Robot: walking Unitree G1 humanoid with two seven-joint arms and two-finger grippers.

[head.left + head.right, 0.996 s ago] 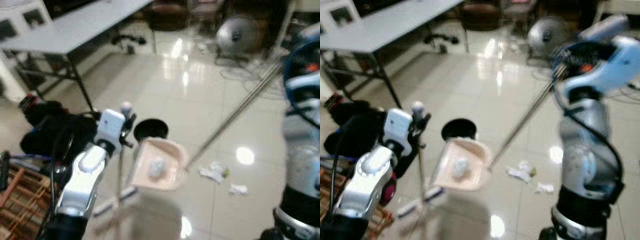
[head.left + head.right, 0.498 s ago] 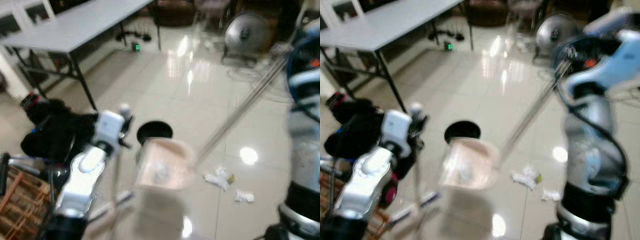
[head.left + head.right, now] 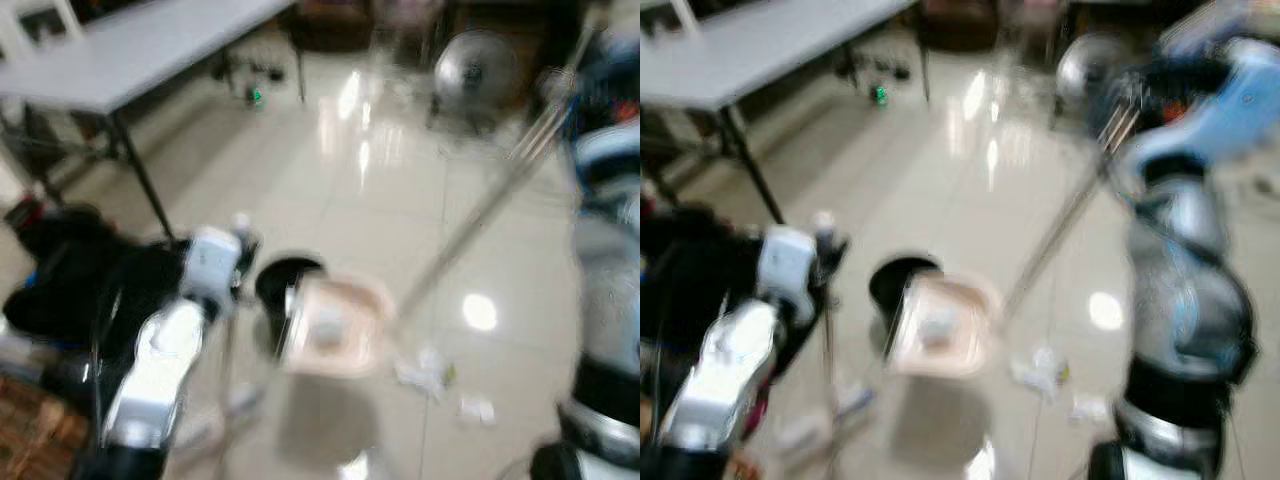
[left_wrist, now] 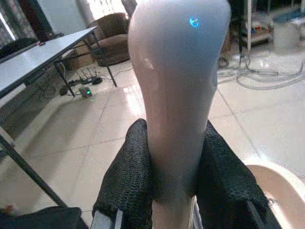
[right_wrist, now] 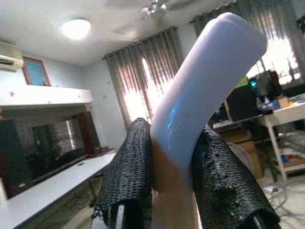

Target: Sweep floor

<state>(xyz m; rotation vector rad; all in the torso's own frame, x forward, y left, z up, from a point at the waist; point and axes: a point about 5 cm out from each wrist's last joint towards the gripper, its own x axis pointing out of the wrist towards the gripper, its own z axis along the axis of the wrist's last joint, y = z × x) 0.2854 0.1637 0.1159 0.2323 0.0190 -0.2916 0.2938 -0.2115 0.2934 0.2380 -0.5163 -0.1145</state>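
Left gripper (image 4: 174,191): my two black fingers (image 4: 127,176) clamp the pale handle of the broom (image 3: 335,325), one on each side, touching it.
Dustpan: cream-coloured, held above the glossy tiled floor (image 3: 330,190), tilted, with a small white scrap lying inside; its rim sits just beside a round black bin (image 3: 282,285).
Right gripper (image 5: 174,191): my fingers (image 5: 127,167) are closed on the pale blue-white dustpan grip (image 5: 200,100).
Dustpan pole (image 3: 490,200): a long metal shaft slanting down from my right arm toward the dustpan.
Litter (image 3: 425,370): crumpled white scraps on the floor, near the dustpan; a second scrap (image 3: 473,408) lies apart from them.
Surroundings: grey folding table (image 3: 130,55), floor fan (image 3: 470,70), black bags (image 3: 70,270) by my left arm.
Head views are blurred.
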